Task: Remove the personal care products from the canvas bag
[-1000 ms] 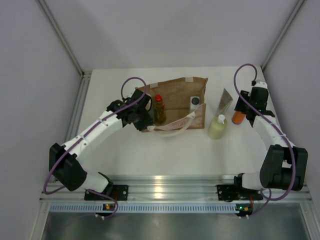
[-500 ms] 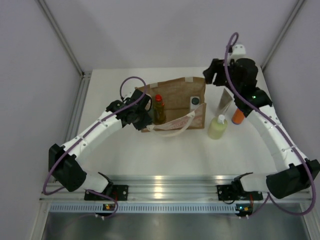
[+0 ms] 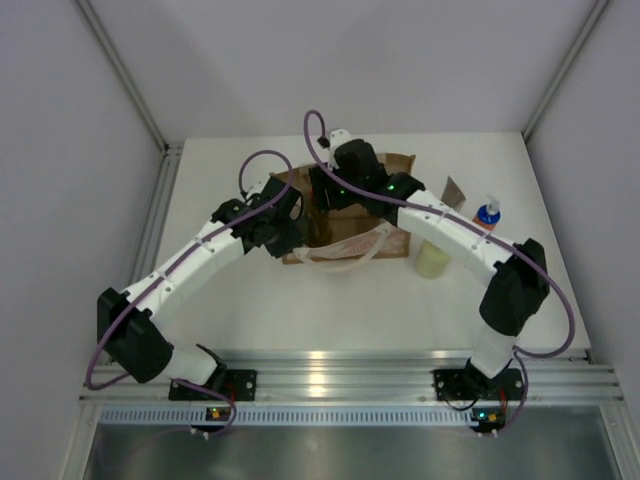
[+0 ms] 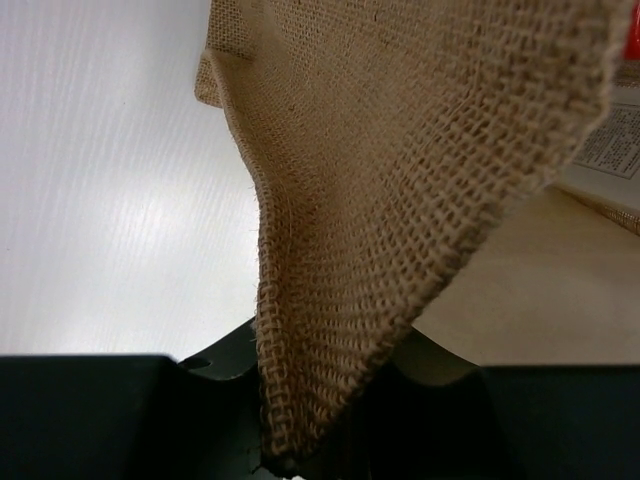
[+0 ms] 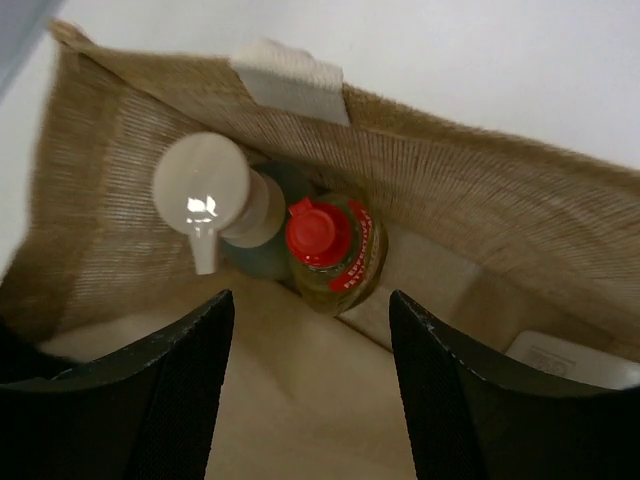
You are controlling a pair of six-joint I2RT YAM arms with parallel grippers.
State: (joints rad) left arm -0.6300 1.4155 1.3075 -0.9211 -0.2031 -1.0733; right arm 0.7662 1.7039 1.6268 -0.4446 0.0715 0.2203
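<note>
White desk point(image 3: 250, 300), smooth; grey panel walls on three sides. Left tool point(image 4: 300, 440) is clenched on the coarse woven left wall of the canvas bag point(image 3: 350, 228), same grip as 1 s ago. Bare desk left of it and in front.

Bag stands mid-desk toward the far edge, mouth up. Right tool point(image 5: 305, 390) hangs over the mouth, fingers spread, nothing held. Its arm has swung across from the right edge.

Inside, against the far wall: grey cylinder point(image 5: 205, 190) with round glossy pale cap, touching the amber red-capped bottle point(image 5: 335, 250). Corner of the white square bottle point(image 5: 570, 355) shows at right.

Out on the desk, right of the bag:
- pale-yellow bottle point(image 3: 433, 260), partly under the right arm
- flat sachet point(image 3: 455, 190)
- orange-blue bottle point(image 3: 487, 213), alone near the right edge, no longer at the tool
</note>
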